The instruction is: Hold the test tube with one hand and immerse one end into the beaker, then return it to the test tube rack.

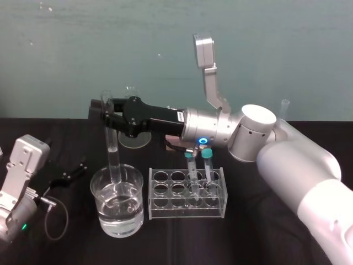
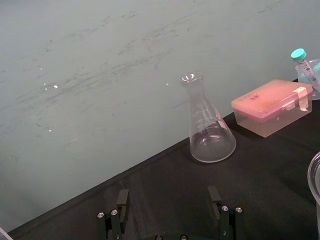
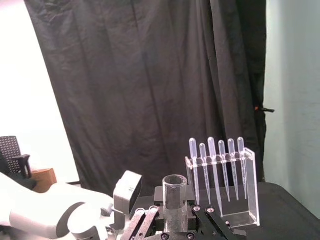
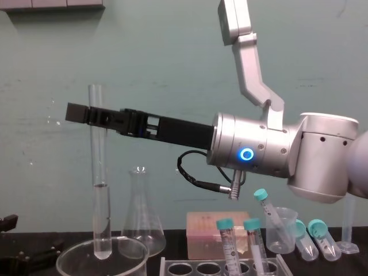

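**Teal wall, black desk: tube end down in the beaker**

Teal wall at the back, with a black-covered desk point(image 1: 237, 237) below it.

- The right end effector point(image 1: 107, 117) reaches in level from the robot's right. It is clenched on the test tube point(image 1: 113, 149) just below the open mouth.
- In the right wrist view, the tube top sits between the drawn-in fingers point(image 3: 145, 222).
- A blue ring point(image 4: 247, 154) is lit on the silver wrist.
- The tube hangs upright. A little clear liquid is inside, with its surface roughly halfway up in the chest view.
- The tube's rounded lower end is inside the beaker point(image 1: 95, 185), below the rim.
- The beaker holds clear liquid. I cannot tell whether the tube tip meets it.
- The test tube rack point(image 1: 186, 212) stands just beside the beaker, on the robot's right. Most holes are open, and two teal-capped tubes point(image 1: 207, 165) lean toward its right end.
- The left end effector point(image 1: 74, 171) sits low over the desk on the robot's left, apart from the beaker. It is released, with the fingers spread and nothing between them.
- A conical flask point(image 2: 210, 130) and a pink box point(image 2: 272, 105) sit near the wall behind the work.
- A clear stand of pipettes point(image 3: 222, 185) shows beyond the tube in the right wrist view.
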